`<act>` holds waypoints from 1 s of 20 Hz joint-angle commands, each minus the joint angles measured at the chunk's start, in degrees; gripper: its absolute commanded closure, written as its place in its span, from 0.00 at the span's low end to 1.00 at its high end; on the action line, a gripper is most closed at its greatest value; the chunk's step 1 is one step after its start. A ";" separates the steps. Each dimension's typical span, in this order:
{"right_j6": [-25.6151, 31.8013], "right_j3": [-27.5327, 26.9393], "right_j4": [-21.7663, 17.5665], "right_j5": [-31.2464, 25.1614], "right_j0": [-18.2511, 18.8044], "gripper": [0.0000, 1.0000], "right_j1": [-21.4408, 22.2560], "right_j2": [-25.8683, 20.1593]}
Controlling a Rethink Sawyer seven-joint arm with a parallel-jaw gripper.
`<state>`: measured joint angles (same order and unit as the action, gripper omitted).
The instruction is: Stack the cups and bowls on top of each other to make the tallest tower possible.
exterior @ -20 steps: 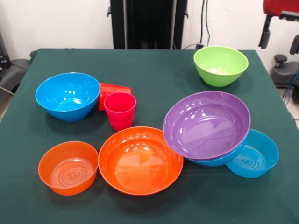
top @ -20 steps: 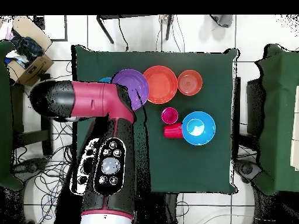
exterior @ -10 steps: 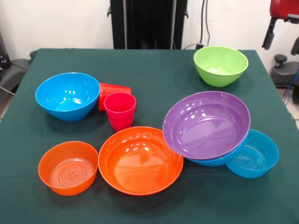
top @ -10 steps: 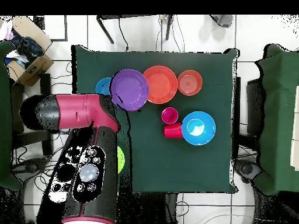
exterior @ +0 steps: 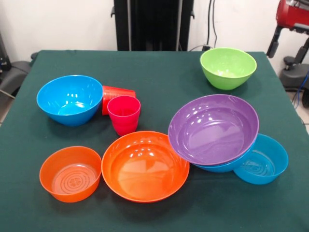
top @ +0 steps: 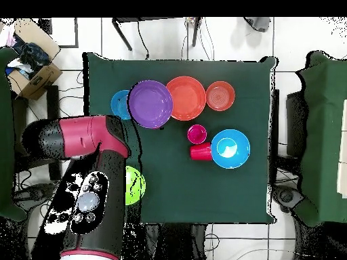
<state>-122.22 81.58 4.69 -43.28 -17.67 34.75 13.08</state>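
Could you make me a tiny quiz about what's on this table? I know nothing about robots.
1. True or false: the purple bowl lies tilted on a blue bowl.
2. How does the red-orange cup lie? A upright, B on its side, C inside a bowl.
3. Which bowl stands apart, near the far corner?

Key: 1 true. 2 B, behind the upright pink cup. 3 the lime green bowl.

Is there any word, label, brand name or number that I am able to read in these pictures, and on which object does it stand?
None is readable.
Small orange bowl and light blue bowl: raised rings inside, no letters.
Robot arm: round buttons, any marks too small to read.
Cardboard box: nothing legible.
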 commanded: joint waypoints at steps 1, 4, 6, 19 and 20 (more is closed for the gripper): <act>-4.13 5.58 -4.75 4.65 0.69 0.00 -4.15 -1.91; -3.36 6.24 -4.85 5.54 1.09 0.00 -4.45 -2.31; -2.98 6.75 -4.91 6.49 1.18 0.00 -5.00 -2.57; -2.10 12.99 -1.34 9.77 3.99 0.00 -6.50 -7.20; -2.27 13.23 -1.27 9.74 3.99 0.00 -6.68 -7.44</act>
<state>-122.22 87.52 4.34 -36.19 -16.02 31.27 13.15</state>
